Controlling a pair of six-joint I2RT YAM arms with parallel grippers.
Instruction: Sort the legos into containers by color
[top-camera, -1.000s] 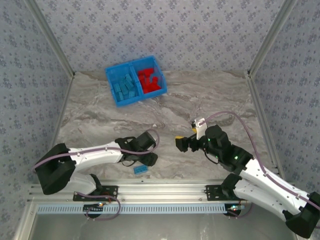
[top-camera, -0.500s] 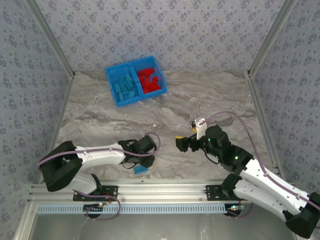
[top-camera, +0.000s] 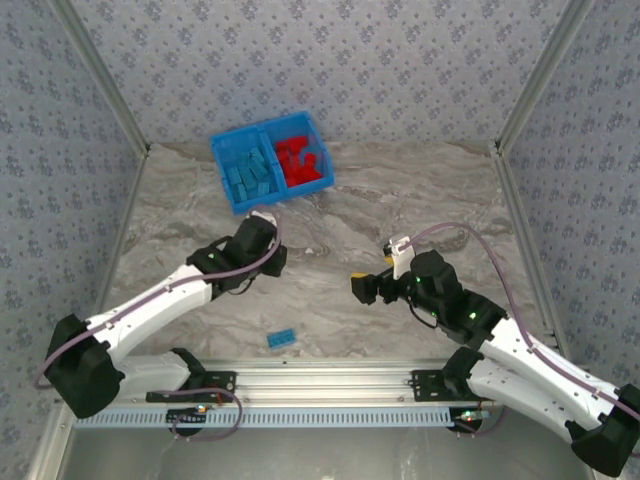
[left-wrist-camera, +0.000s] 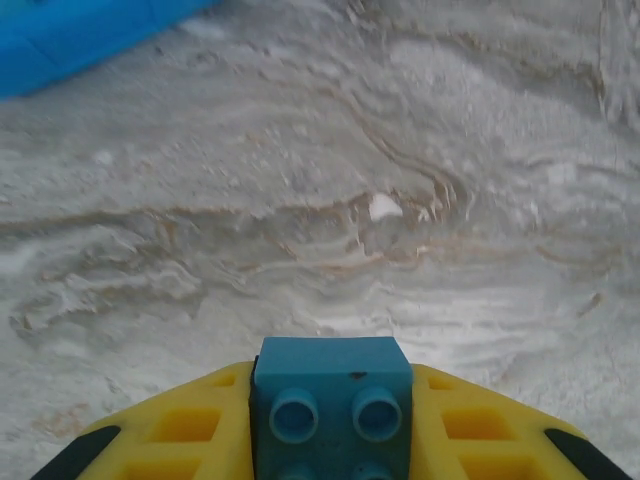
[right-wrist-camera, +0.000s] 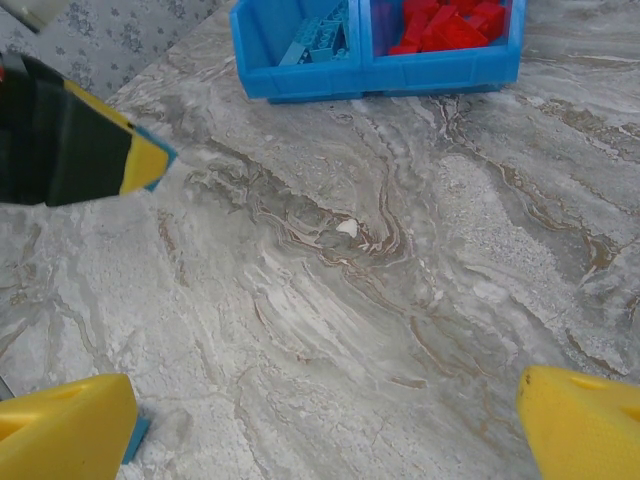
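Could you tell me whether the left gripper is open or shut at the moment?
The left gripper is shut on a blue brick: its wrist view shows the brick wedged between the yellow fingers.

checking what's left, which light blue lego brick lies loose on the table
The light blue brick by the near rail; others lie in the blue plastic bin or the left gripper.

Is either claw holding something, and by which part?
The left gripper pinches a blue lego by its opposite sides; the right gripper is open, empty.
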